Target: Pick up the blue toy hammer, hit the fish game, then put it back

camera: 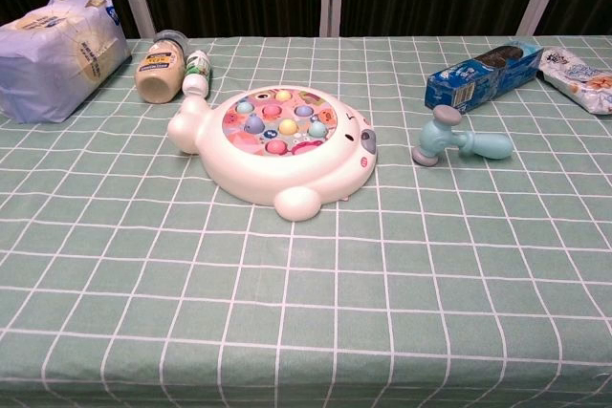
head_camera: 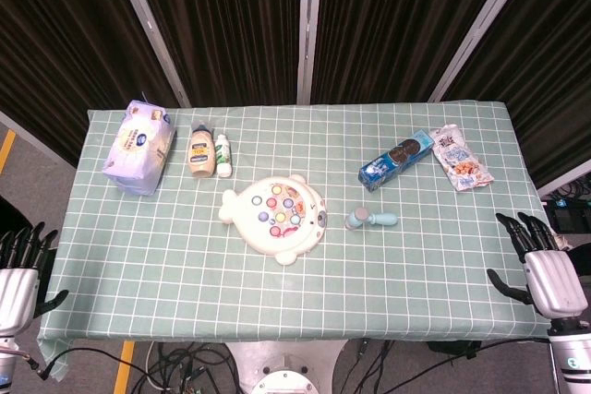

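Observation:
The blue toy hammer [head_camera: 371,220] [camera: 459,141] lies on the green checked cloth just right of the fish game, its head toward the game and its handle pointing right. The cream fish game [head_camera: 275,217] [camera: 280,147] sits mid-table with coloured knobs in its round top. My left hand [head_camera: 18,276] hangs off the table's left edge with fingers spread, holding nothing. My right hand [head_camera: 540,265] is at the table's right front corner, fingers apart and empty, well right of the hammer. Neither hand shows in the chest view.
A tissue pack [head_camera: 139,146] [camera: 57,53] lies at the back left. Two small bottles [head_camera: 209,152] [camera: 172,69] lie beside it. A blue cookie box [head_camera: 396,161] [camera: 483,75] and a snack bag [head_camera: 462,159] [camera: 579,77] lie at the back right.

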Robot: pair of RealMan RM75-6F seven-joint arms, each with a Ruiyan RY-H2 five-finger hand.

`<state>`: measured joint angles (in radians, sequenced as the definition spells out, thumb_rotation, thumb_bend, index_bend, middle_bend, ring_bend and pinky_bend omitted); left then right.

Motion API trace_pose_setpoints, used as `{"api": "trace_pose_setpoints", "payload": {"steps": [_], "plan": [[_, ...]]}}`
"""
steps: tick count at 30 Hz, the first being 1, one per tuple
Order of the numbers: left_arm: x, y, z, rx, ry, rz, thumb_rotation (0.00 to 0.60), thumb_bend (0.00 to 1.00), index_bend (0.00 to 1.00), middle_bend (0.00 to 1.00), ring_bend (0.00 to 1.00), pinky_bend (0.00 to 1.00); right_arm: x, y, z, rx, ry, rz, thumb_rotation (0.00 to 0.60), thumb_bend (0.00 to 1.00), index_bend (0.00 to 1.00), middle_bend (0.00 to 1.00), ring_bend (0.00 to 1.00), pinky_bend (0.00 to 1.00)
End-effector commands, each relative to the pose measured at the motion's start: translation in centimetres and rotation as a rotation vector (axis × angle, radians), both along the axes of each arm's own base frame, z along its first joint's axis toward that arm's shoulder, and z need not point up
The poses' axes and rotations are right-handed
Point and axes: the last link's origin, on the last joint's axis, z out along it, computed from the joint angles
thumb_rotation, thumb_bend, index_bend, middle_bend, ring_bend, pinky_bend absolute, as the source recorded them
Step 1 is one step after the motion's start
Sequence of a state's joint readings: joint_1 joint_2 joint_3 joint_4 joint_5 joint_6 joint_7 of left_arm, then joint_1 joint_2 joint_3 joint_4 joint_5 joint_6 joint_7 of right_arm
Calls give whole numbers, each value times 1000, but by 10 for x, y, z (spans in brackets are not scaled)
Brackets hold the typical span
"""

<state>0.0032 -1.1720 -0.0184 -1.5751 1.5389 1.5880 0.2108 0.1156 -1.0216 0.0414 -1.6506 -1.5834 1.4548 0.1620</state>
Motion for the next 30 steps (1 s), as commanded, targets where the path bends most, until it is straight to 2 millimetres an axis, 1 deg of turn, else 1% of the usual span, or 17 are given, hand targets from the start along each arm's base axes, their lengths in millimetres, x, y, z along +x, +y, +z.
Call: {"api": "trace_pose_setpoints", "payload": {"steps": [1,7,9,12,13,16,18,20,23,26,30], "plan": [[0,0,0,-2,2,1,600,25,100,21,0,0,0,-2,-1,3,1,1,600,204,77,142,0,0],[0,0,-2,-10,6,5,600,25,100,21,0,0,2,-3,-4,25,6,7,600,204,77,143,0,0],[1,0,-2,-10,4,4,600,25,100,21,0,0,5,-5,-5,52,2,12,600,204,77,145,0,0],[2,1,-3,-11,3,0,600,25,100,21,0,0,15,-15,-11,87,-1,52,600,204,77,153,0,16],[2,1,-3,-12,3,-1,600,25,100,21,0,0,18,-20,-14,105,3,61,600,205,77,157,0,37],[1,0,-4,-16,0,2,600,26,100,21,0,0,30,-42,-27,178,25,78,600,204,86,171,2,93],[-1,0,-4,-15,-3,9,600,26,104,21,0,0,39,-63,-36,223,28,83,600,203,97,185,9,130],[-2,0,-4,-18,-6,17,600,25,108,21,0,0,47,-84,-47,259,36,87,600,204,107,193,13,142],[-3,-1,-5,-20,-8,21,600,26,108,21,0,0,56,-108,-67,311,48,83,600,205,111,197,24,153],[-4,0,-6,-21,-9,26,600,26,108,21,0,0,63,-126,-87,364,62,75,600,204,113,199,27,164],[-5,2,-6,-28,-8,28,600,26,108,20,0,0,71,-142,-111,405,52,67,600,205,129,210,31,164]]}}
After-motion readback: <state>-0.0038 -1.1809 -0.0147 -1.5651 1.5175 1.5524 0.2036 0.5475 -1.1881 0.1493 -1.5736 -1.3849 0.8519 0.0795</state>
